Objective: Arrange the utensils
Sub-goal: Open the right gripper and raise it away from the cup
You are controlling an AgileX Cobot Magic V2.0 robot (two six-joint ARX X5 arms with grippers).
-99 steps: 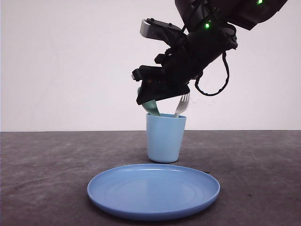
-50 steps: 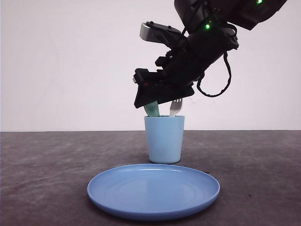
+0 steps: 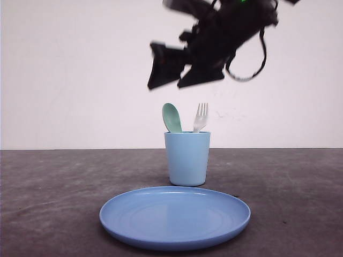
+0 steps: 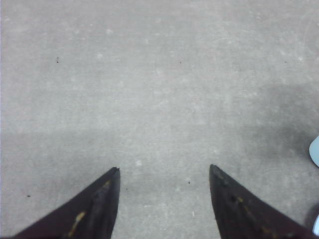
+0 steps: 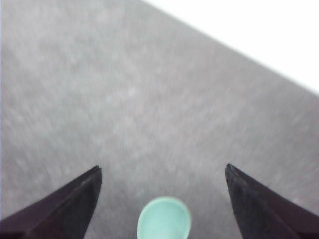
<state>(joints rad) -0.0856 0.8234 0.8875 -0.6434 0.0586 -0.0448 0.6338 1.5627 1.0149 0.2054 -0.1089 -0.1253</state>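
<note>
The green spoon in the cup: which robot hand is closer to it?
The right hand: it hangs open just above the spoon and cup. The left hand is open over bare table, spoon not visible.

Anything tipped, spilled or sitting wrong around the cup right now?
Nothing stands out. The cup stands upright behind the plate, with the spoon and fork both standing in it, heads up. The right gripper is open above them, holding nothing. The table shows no spill.

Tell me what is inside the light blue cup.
The cup holds a mint-green spoon and a white fork, heads sticking out. Their handles are hidden by its wall.
</note>
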